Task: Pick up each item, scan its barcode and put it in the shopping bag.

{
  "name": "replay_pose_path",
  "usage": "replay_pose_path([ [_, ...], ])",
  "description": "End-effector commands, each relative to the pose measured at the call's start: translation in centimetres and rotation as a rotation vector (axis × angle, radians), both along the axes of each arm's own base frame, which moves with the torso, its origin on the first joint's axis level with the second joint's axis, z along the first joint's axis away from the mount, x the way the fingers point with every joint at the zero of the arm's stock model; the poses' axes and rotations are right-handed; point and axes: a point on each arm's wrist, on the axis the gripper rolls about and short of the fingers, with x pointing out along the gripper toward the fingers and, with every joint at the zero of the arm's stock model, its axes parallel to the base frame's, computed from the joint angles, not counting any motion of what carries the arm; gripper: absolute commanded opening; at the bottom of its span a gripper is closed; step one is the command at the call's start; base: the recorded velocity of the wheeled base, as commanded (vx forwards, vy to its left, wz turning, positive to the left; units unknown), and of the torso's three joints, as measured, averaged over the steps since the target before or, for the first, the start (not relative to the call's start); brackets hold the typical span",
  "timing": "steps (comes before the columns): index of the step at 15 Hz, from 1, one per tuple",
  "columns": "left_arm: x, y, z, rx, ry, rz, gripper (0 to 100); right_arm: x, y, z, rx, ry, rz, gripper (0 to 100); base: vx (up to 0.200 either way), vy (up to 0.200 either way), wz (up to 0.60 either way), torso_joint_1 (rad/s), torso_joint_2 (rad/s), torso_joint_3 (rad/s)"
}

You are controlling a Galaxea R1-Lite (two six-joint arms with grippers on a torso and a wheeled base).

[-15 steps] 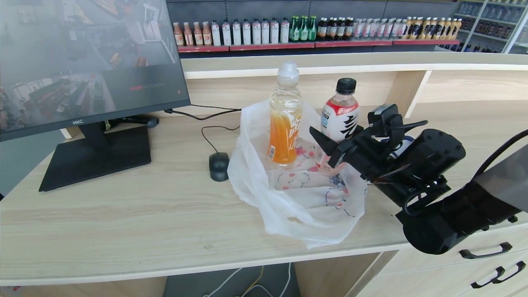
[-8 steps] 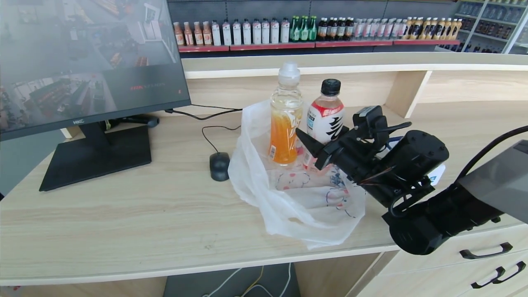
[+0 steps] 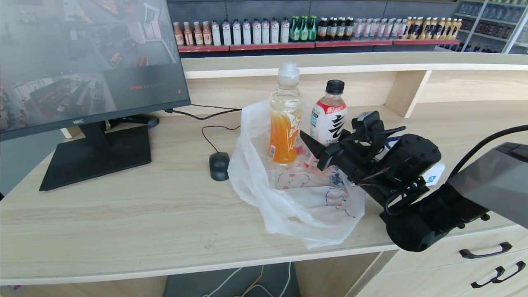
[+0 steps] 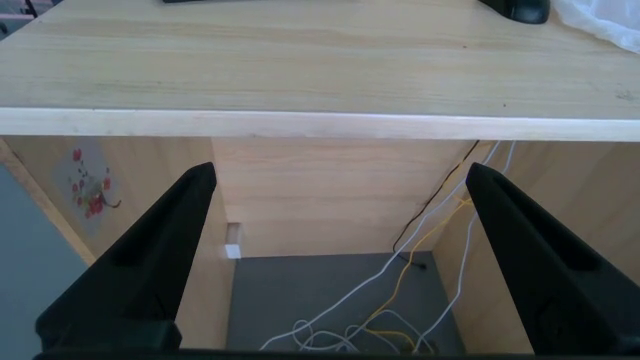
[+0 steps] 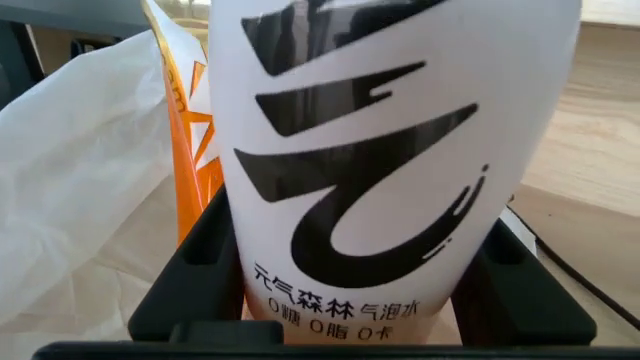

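Two bottles matter in the head view: the right pincer (image 3: 326,141) holds the white-labelled bottle (image 3: 328,119) upright, jaws closed on its lower body, and the orange bottle (image 3: 284,123) stands inside the bag (image 3: 301,202) on the table (image 3: 123,214). Over the last second the arm has carried the white-labelled bottle a little way over the bag, toward the orange one. In the last half second it has eased back slightly and sunk a little. The held bottle is now just beside the orange bottle, over the bag's open mouth. Its base is hidden behind the pincer and the crumpled plastic, so I cannot tell whether it rests on anything yet. The orange bottle and the bag lie as they did. By my reading the scan is behind it and this is the placing step, with only the last lowering and the letting go left for this item. From the left wrist, the left pincer (image 4: 340,172) hangs wide apart and holds nothing, below the table's (image 4: 300,60) front edge, with a corner of the bag (image 4: 610,20) far off on top. From the right wrist, the white-labelled bottle (image 5: 400,180) sits between the right pincer's (image 5: 350,280) jaws. The orange bottle (image 5: 190,130) is close behind it and the bag's (image 5: 80,170) plastic spreads off to the side, which fits a release coming soon.
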Motion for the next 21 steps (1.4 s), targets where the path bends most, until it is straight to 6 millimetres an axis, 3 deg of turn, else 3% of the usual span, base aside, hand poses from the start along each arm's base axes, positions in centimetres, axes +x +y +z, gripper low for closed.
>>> replay_pose_path([
  [1,0.0,0.0,0.0,0.0,-0.001,-0.002,100,0.2,0.1,-0.6,-0.008,0.015,0.002,0,0.0,0.0,0.0,0.0,0.0,0.0],
  [6,0.0,0.0,0.0,0.0,-0.001,0.0,100,-0.1,0.0,-2.0,-0.018,0.076,0.006,0,0.0,0.0,0.0,0.0,0.0,0.0],
  [15,0.0,0.0,0.0,0.0,-0.001,-0.002,100,-0.4,-0.2,-1.5,-0.013,0.066,0.006,0,0.0,0.0,0.0,0.0,0.0,0.0],
  [16,0.0,0.0,0.0,0.0,-0.001,-0.002,100,-0.4,-0.2,-1.5,-0.013,0.065,0.006,100,0.0,0.0,0.0,0.0,0.0,0.0],
  [21,0.0,0.0,0.0,0.0,0.0,0.0,100,-0.9,-0.4,-0.8,0.006,0.065,0.012,100,0.0,0.0,0.0,0.0,0.0,0.0],
])
